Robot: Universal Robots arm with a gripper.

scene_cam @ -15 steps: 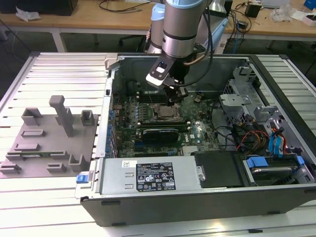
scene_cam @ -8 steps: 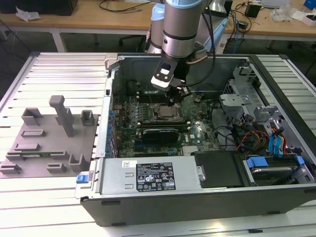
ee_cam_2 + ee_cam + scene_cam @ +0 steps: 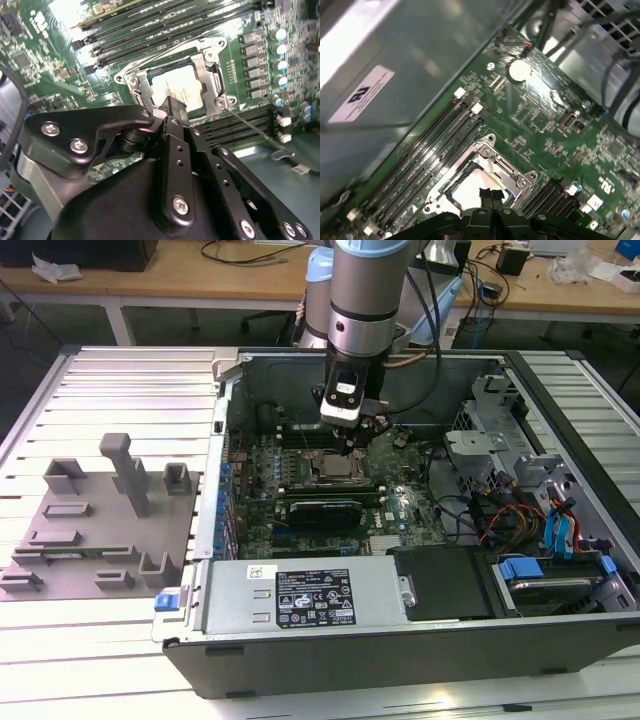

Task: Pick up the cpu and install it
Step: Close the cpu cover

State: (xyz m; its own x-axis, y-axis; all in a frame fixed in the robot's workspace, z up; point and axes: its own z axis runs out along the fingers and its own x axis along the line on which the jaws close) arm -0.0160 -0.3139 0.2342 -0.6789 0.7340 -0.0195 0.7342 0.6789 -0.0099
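The cpu (image 3: pixel 176 86), a small silvery-white square chip, lies flat inside the metal socket frame (image 3: pixel 141 86) on the green motherboard (image 3: pixel 400 505). It also appears in the first wrist view as the cpu (image 3: pixel 472 184) and in the exterior view as the cpu (image 3: pixel 335 468). My gripper (image 3: pixel 352 445) hangs straight over the socket inside the open computer case (image 3: pixel 400 640). Its two black fingertips (image 3: pixel 491 194) are pressed together with nothing between them. They sit just over one edge of the chip; I cannot tell whether they touch it.
A long dark expansion card (image 3: pixel 325 510) lies just in front of the socket. Memory slots (image 3: pixel 150 30) flank it. A grey power supply (image 3: pixel 300 595) runs along the case front. Drive cage (image 3: pixel 480 440) and cables (image 3: pixel 520 525) fill the exterior view's right. A grey fixture plate (image 3: pixel 100 525) lies outside on the exterior view's left.
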